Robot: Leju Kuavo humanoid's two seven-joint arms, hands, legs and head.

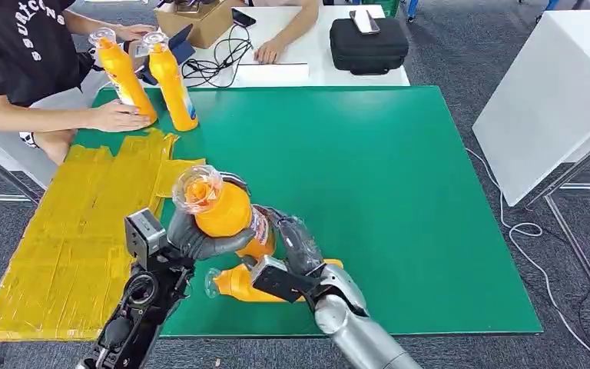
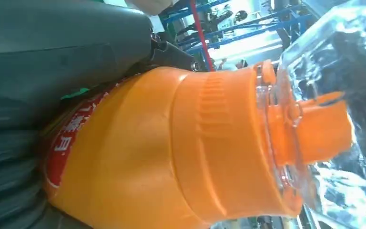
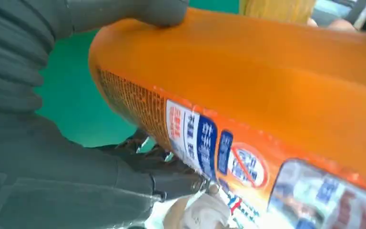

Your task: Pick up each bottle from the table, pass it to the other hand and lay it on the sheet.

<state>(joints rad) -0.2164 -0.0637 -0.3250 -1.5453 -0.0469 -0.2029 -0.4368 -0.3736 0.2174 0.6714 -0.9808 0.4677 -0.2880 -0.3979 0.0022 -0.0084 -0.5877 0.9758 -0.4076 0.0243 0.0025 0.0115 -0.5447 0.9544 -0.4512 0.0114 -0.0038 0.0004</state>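
Orange bottles (image 1: 227,211) with clear caps, yellow sheet (image 1: 77,238), green table (image 1: 369,192), black case (image 1: 369,46).

A sheet (image 1: 77,246) lay over the left part of the bench (image 1: 369,200), and two bottles (image 1: 173,81) stood upright at its far end, beside a person's hand (image 1: 119,117). Near the front edge, the left hand (image 1: 200,240) and right hand (image 1: 296,246) both gripped a raised bottle (image 1: 223,211), above another bottle (image 1: 238,283) lying on the bench. Behind the bench stood a table (image 1: 319,69) bearing a case (image 1: 369,44), cables (image 1: 219,58) and a box (image 1: 200,19).

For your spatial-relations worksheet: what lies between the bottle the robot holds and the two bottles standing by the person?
In the head view, bare green mat and the yellow sheet's far end lie between the held bottle and the standing bottles.
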